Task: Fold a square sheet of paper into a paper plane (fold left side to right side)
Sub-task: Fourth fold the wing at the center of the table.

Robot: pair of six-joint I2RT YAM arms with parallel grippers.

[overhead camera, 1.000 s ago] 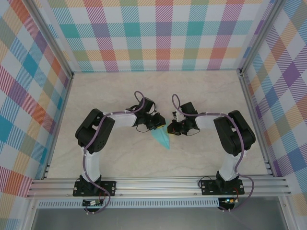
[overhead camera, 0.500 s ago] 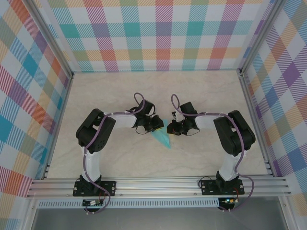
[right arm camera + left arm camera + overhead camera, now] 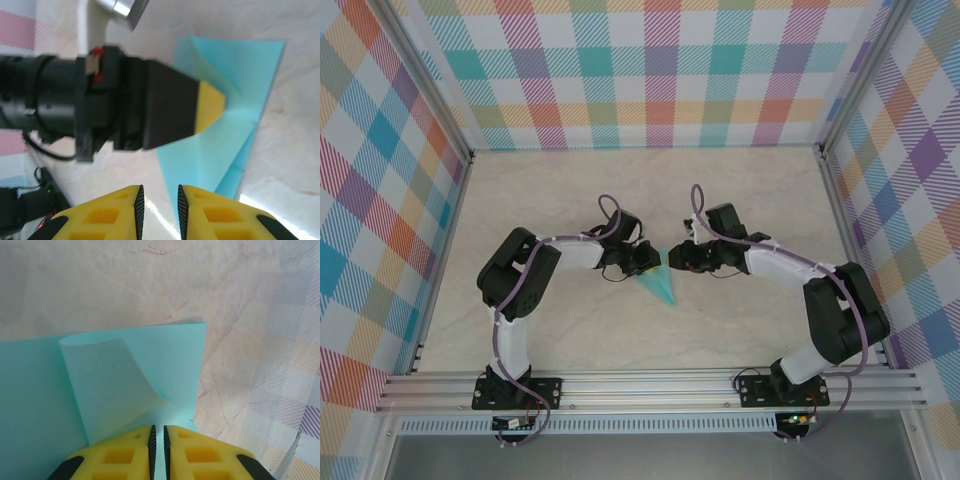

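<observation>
The left claw (image 3: 158,440) is clenched: its yellow fingertips stand almost together, with only a thin slit between them, and a raised flap of the paper plane (image 3: 30,400) curls up off the sheet and runs in between them. From the left wrist the flap looks like a soft roll, paler than the flat layer under it, and the flat layer's far corner lies on the counter (image 3: 125,285).

The right claw (image 3: 158,202) is drawn nearly closed as well, with a narrow gap between its fingertips and nothing in it. Bare counter shows through that gap. It is raised above the paper without touching it. In the right wrist view the left claw's yellow tip rests on the paper near a crease, where several folded layers overlap.

From above, the two claws face each other near the middle of the counter, left claw (image 3: 648,259) and right claw (image 3: 675,262) close together. The plane (image 3: 660,288) lies between and just in front of them, a narrow turquoise wedge whose sharp tip points toward the arm bases, slightly to the right. Checked walls (image 3: 660,80) stand around the counter.
</observation>
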